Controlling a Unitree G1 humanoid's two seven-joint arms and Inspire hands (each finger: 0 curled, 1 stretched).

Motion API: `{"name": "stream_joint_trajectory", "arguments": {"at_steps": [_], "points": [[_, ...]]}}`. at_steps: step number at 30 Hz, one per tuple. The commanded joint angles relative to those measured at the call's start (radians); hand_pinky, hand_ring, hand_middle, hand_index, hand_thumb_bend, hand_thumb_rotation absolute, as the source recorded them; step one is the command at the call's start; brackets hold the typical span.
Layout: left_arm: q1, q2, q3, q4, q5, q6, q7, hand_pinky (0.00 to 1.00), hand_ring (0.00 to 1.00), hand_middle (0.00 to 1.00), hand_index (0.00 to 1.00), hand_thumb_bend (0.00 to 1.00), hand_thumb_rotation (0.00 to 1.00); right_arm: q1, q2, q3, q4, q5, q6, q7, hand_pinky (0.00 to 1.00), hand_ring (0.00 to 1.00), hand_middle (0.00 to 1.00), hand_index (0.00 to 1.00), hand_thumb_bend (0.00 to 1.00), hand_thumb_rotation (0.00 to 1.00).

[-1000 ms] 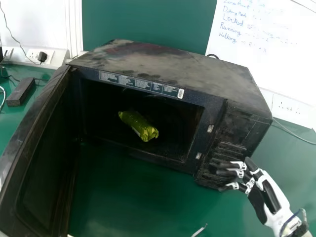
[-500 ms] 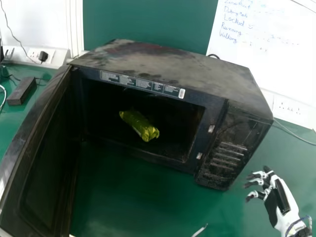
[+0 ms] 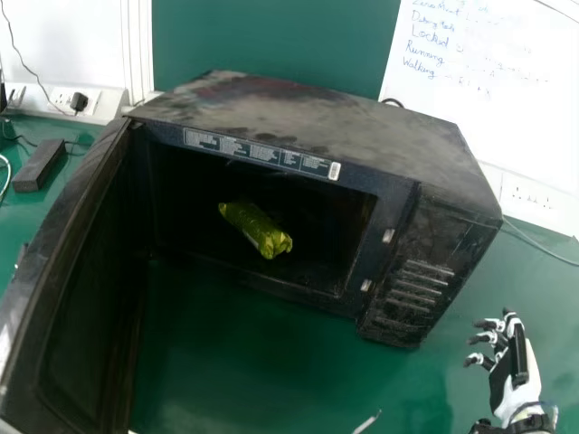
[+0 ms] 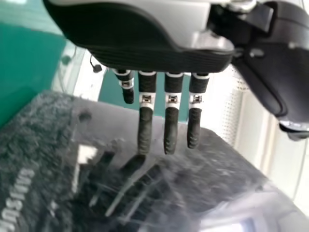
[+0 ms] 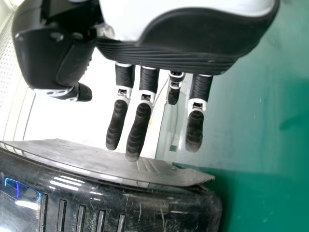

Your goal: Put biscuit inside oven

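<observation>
The biscuit pack (image 3: 256,230), in a shiny yellow-green wrapper, lies inside the black oven (image 3: 312,122). The oven door (image 3: 90,298) stands wide open on the left. At the head view's left edge, a bit of my left hand (image 3: 20,257) shows just outside the door. In the left wrist view, my left hand (image 4: 145,58) has straight fingers over the door's glossy outer face (image 4: 111,193). To the right of the oven's control side, my right hand (image 3: 516,375) is open and apart from it. The right wrist view shows my right hand (image 5: 169,58) with relaxed, empty fingers near the oven front (image 5: 159,208).
The oven stands on a green table (image 3: 262,362). A black block (image 3: 39,166) and cables lie at the back left. Wall sockets (image 3: 72,101) and a whiteboard (image 3: 488,81) are behind. A thin pale tip (image 3: 366,422) shows at the bottom edge.
My right hand has moved away from the oven's control side, toward the right and nearer the robot. A bit of my left hand has appeared beside the door. The biscuit pack has stayed put.
</observation>
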Motion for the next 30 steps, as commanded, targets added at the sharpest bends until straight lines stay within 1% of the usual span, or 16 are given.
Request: {"name": "stream_joint_trajectory", "arguments": {"at_steps": [1,4,7,9,11,15,18,23,26,28,30], "points": [[0.020,-0.018,-0.011,-0.050,-0.023,0.013,-0.037,0.48,0.54,0.61,0.65,0.69,0.55,-0.009,0.009,0.008,0.016,-0.010,0.017,-0.022,0.22,0.23,0.31,0.42,0.51,0.92],[0.027,-0.030,-0.016,-0.086,-0.034,0.016,-0.055,0.49,0.55,0.62,0.65,0.69,0.56,-0.012,0.014,0.011,0.027,-0.009,0.008,-0.030,0.22,0.23,0.31,0.43,0.50,0.90],[0.037,-0.037,-0.020,-0.114,-0.031,0.014,-0.062,0.49,0.55,0.62,0.65,0.72,0.58,-0.012,0.017,0.016,0.022,-0.010,0.011,-0.039,0.22,0.23,0.31,0.43,0.50,0.88],[0.044,-0.037,-0.026,-0.136,-0.039,0.031,-0.080,0.49,0.55,0.63,0.65,0.73,0.59,-0.012,0.018,0.017,0.019,-0.008,0.017,-0.043,0.22,0.23,0.31,0.43,0.51,0.87],[0.056,-0.041,-0.032,-0.165,-0.046,0.052,-0.085,0.49,0.55,0.63,0.65,0.73,0.57,-0.011,0.014,0.020,0.018,-0.011,0.022,-0.047,0.22,0.24,0.31,0.43,0.52,0.86],[0.091,-0.051,-0.049,-0.247,-0.035,0.084,-0.058,0.49,0.54,0.63,0.65,0.74,0.57,-0.011,0.010,0.019,0.023,-0.010,0.024,-0.046,0.22,0.24,0.31,0.42,0.52,0.85],[0.108,-0.050,-0.063,-0.285,-0.025,0.097,-0.049,0.49,0.54,0.63,0.65,0.75,0.58,-0.008,0.005,0.023,0.024,-0.017,0.024,-0.045,0.22,0.24,0.31,0.43,0.53,0.85],[0.118,-0.046,-0.079,-0.310,-0.013,0.085,-0.054,0.50,0.54,0.63,0.66,0.74,0.62,-0.011,0.007,0.021,0.027,-0.018,0.029,-0.044,0.22,0.24,0.31,0.42,0.55,0.84],[0.129,-0.045,-0.093,-0.335,0.000,0.088,-0.040,0.49,0.55,0.63,0.66,0.76,0.63,-0.008,0.006,0.024,0.027,-0.024,0.021,-0.038,0.22,0.24,0.31,0.43,0.55,0.85],[0.135,-0.046,-0.106,-0.344,-0.007,0.101,-0.051,0.49,0.56,0.63,0.66,0.77,0.62,-0.007,0.008,0.025,0.023,-0.026,0.027,-0.041,0.22,0.24,0.31,0.43,0.55,0.85],[0.130,-0.043,-0.116,-0.331,-0.004,0.081,-0.080,0.50,0.57,0.64,0.67,0.76,0.62,-0.007,0.010,0.025,0.022,-0.025,0.026,-0.040,0.22,0.24,0.31,0.43,0.56,0.84]]}}
